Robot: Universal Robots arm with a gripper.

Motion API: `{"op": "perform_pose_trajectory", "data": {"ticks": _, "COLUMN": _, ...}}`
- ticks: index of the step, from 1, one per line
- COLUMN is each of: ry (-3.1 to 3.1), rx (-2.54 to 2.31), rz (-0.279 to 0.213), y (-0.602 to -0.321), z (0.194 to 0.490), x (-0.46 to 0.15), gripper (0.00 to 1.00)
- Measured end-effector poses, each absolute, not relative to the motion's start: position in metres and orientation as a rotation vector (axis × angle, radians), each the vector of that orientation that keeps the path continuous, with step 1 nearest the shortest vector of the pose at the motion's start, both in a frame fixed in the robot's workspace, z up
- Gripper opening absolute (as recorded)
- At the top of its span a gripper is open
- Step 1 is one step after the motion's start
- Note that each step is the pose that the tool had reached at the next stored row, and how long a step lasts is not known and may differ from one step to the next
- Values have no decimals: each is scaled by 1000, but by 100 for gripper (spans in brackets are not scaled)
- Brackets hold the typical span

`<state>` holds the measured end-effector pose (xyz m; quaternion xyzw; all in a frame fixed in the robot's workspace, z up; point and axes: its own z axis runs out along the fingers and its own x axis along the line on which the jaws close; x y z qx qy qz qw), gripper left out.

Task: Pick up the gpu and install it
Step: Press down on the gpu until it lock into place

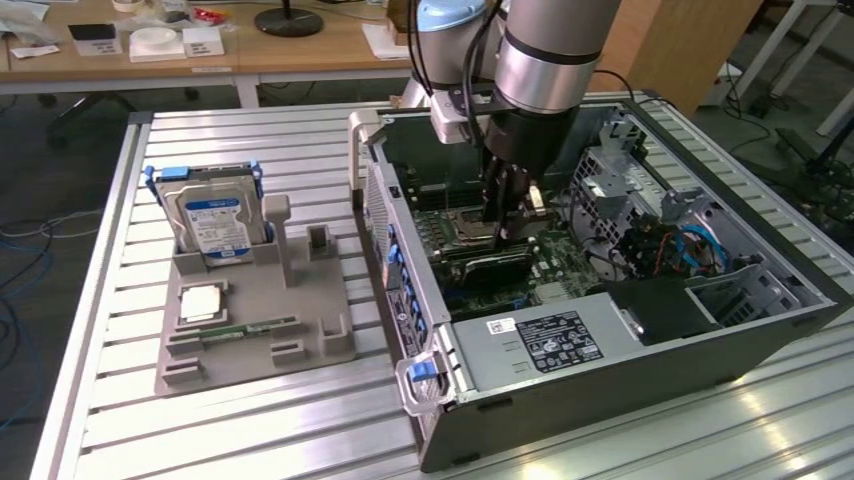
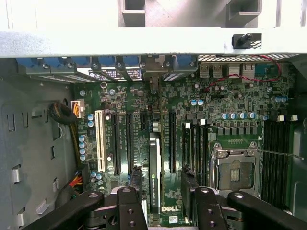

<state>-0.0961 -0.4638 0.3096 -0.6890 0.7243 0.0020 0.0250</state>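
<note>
My fingers spread wide over the gpu, gripping nothing.
Gpu stands on edge in a motherboard slot inside the case, right between my fingers, looks seated. I'd judge it light, stiff, fragile: hold by the board's long edges or cooler block, not the components or connector.

A ribbed metal worktable of pale slats fills the foreground, catching soft glare near the exterior view's lower right. Behind it stands a wooden desk strewn with papers and small boxes (a round black lamp base sits among them). A tall wooden cabinet panel rises toward the exterior view's right. The floor is dark grey, with loose cables trailing along the exterior view's left.
</note>
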Motion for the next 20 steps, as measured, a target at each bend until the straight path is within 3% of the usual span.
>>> {"op": "perform_pose_trajectory", "data": {"ticks": 6, "ry": 2240, "rx": -2131, "rz": 6, "y": -464, "z": 310, "x": -96, "gripper": 44}}
{"op": "perform_pose_trajectory", "data": {"ticks": 14, "ry": 2240, "rx": -2131, "rz": 6, "y": -464, "z": 310, "x": -96, "gripper": 11}}
{"op": "perform_pose_trajectory", "data": {"ticks": 20, "ry": 2240, "rx": -2131, "rz": 6, "y": -464, "z": 310, "x": -96, "gripper": 11}}
